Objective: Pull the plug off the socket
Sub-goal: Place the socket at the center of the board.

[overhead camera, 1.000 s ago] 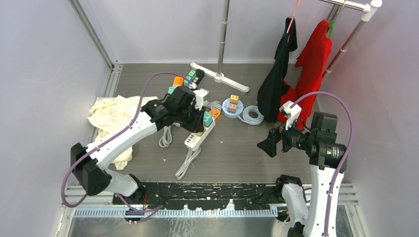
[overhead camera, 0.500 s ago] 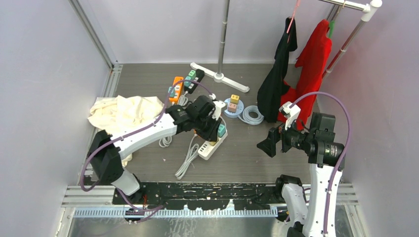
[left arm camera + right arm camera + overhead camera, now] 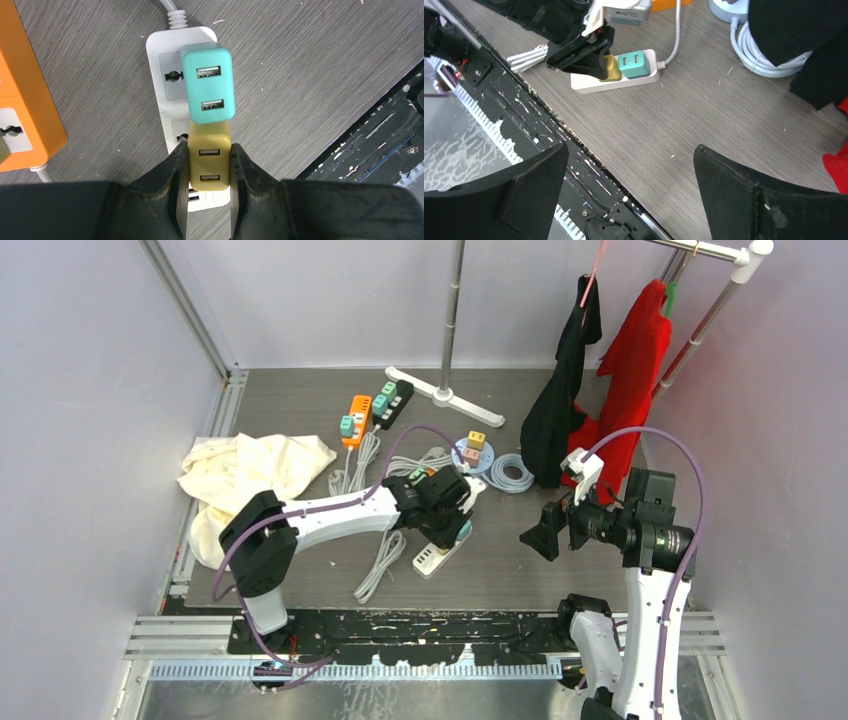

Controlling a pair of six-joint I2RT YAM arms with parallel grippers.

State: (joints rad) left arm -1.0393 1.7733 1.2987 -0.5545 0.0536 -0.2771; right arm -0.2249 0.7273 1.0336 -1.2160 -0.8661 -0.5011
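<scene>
Left gripper (image 3: 209, 150) is clenching the yellow plug (image 3: 210, 172) by its two flanks. The plug is sitting fully seated in the white power strip (image 3: 165, 55), touching the teal plug (image 3: 206, 85) directly above it in the wrist view.

Over the last second the left arm has been swinging from the centre-left of the overhead frame toward lower centre. The strip has been travelling with it and is now lying near the table's near edge. Judged from this, the plug is not separating. The strip is sliding rather than resisting, so the pull is probably calling for a counter-hold.

The right gripper (image 3: 631, 150) is hanging spread wide and empty at the right of the overhead frame, well apart from the strip.

Count:
- two plugs on the white strip
- one white strip
- one black strip (image 3: 393, 403)
- one orange strip (image 3: 354, 420) at upper centre
- a second orange body (image 3: 20, 100) just beside the white strip
- two arms
</scene>
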